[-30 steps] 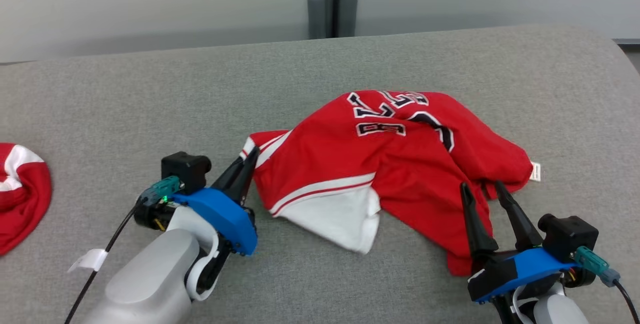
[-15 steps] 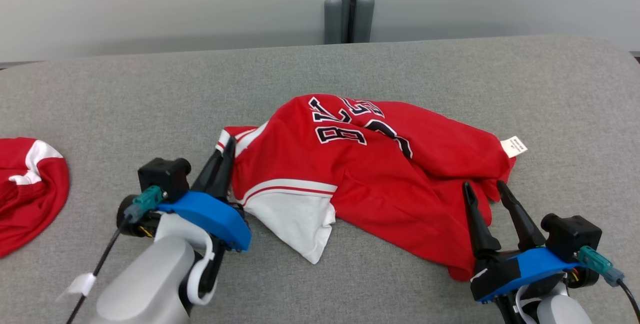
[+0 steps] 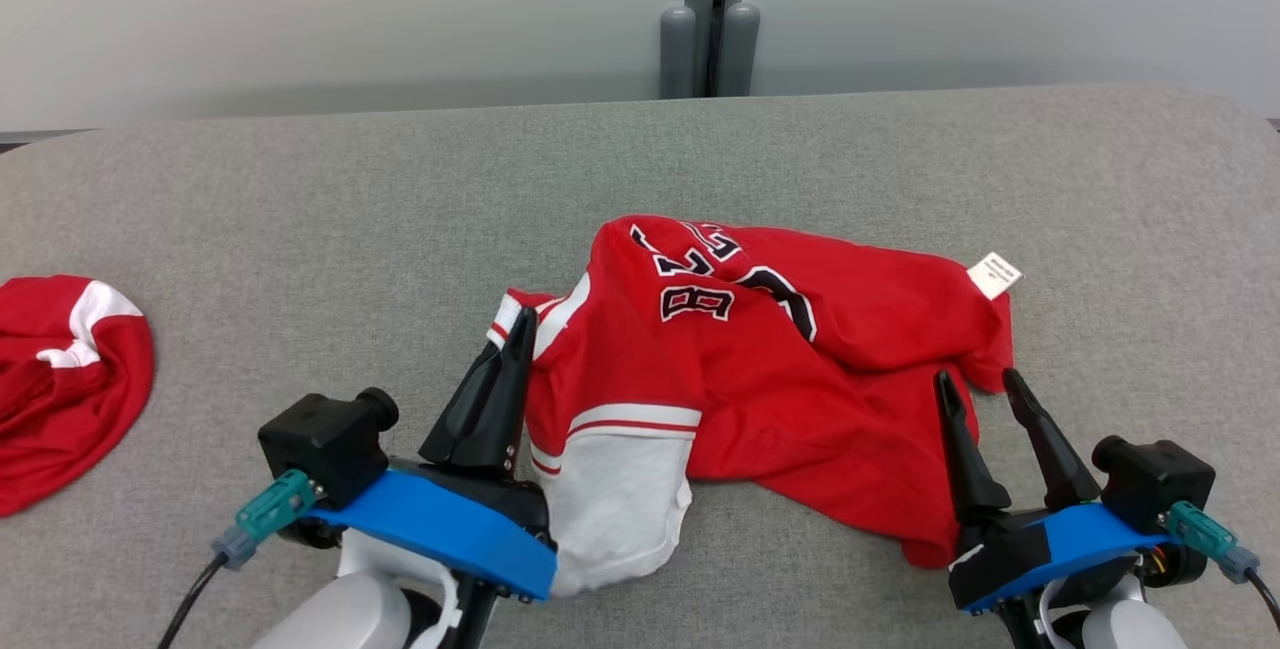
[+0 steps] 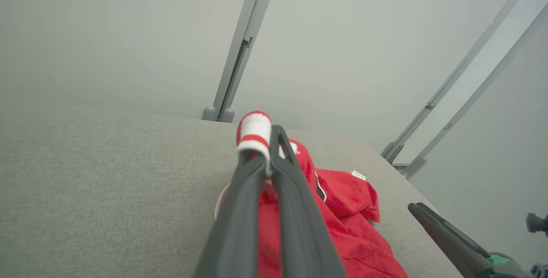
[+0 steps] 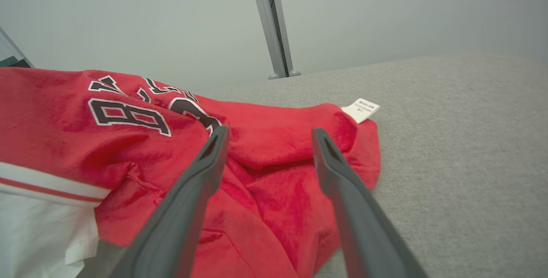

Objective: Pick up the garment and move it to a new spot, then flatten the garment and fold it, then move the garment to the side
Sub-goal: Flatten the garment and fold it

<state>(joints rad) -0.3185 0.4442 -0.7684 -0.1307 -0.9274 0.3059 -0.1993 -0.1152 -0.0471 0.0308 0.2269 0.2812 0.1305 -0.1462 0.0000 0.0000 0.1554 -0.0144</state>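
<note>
A red garment [image 3: 790, 369] with black-and-white lettering and a white panel lies crumpled on the grey cushioned surface [image 3: 300, 209]. My left gripper [image 3: 520, 329] is shut on its red-and-white striped cuff [image 4: 254, 132] and holds that edge lifted, so the white panel [image 3: 615, 509] hangs down beside the wrist. My right gripper [image 3: 980, 384] stands open at the garment's right lower edge, its fingers [image 5: 214, 153] over the red cloth [image 5: 265, 171] without gripping it. A white label [image 3: 993, 275] sticks out at the garment's right corner.
A second red-and-white garment [image 3: 60, 379] lies at the far left edge of the surface. A grey post [image 3: 710, 29] stands behind the surface against a pale wall. Bare grey surface lies to the far side and to the right.
My left gripper has risen and come towards me with the cuff, lifting the garment's left side and bunching it rightward. The right gripper has held its place. The camera has shifted slightly.
</note>
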